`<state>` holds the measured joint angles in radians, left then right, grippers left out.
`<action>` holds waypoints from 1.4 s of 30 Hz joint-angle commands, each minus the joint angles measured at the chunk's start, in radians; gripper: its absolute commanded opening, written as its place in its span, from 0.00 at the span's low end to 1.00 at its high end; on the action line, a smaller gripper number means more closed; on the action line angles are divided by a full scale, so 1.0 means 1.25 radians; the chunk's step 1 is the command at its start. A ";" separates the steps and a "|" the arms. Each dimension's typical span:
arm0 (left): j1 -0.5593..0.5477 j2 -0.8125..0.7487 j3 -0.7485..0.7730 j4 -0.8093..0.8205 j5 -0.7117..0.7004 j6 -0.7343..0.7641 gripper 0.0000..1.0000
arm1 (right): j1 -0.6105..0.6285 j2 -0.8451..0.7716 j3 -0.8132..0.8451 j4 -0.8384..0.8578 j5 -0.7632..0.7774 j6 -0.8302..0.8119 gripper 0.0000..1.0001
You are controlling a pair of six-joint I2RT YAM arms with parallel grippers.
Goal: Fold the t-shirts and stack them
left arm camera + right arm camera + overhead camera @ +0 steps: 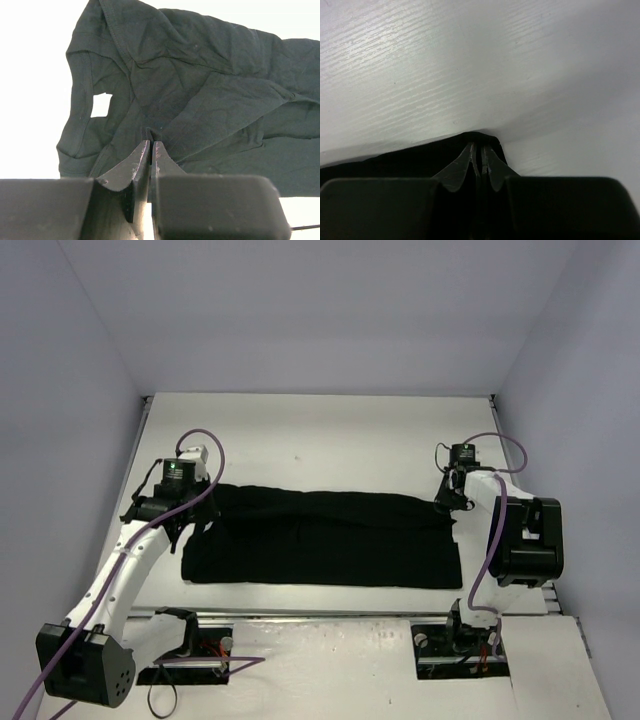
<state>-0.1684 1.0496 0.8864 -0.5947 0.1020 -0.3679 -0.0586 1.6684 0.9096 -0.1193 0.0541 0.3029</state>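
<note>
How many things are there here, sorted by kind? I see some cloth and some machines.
Black t-shirt: 1
Robot arms: 2, the left arm and the right arm
White table: 1
Total: 4

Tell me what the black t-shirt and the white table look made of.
The black short-sleeved t-shirt looks like soft matte knit cloth, probably cotton: it creases and shows stitched hems. The white table looks like hard board, perhaps painted or laminated wood: faint grain lines, dull sheen.
</note>
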 commanded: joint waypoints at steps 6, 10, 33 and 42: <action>0.000 -0.020 -0.009 0.017 -0.022 0.015 0.00 | -0.006 -0.004 0.080 0.007 0.024 -0.028 0.00; 0.000 -0.024 -0.024 0.016 -0.027 0.016 0.00 | -0.009 0.025 0.131 -0.001 0.022 -0.030 0.00; -0.001 -0.067 0.001 -0.061 0.021 0.010 0.49 | -0.015 -0.104 0.109 -0.053 0.013 0.010 0.40; -0.001 0.008 0.096 -0.064 -0.029 0.001 0.59 | 0.114 -0.155 0.095 -0.068 -0.033 0.012 0.41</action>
<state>-0.1684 0.9807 0.9350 -0.7124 0.1057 -0.3678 0.0160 1.4990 1.0225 -0.1985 0.0479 0.3059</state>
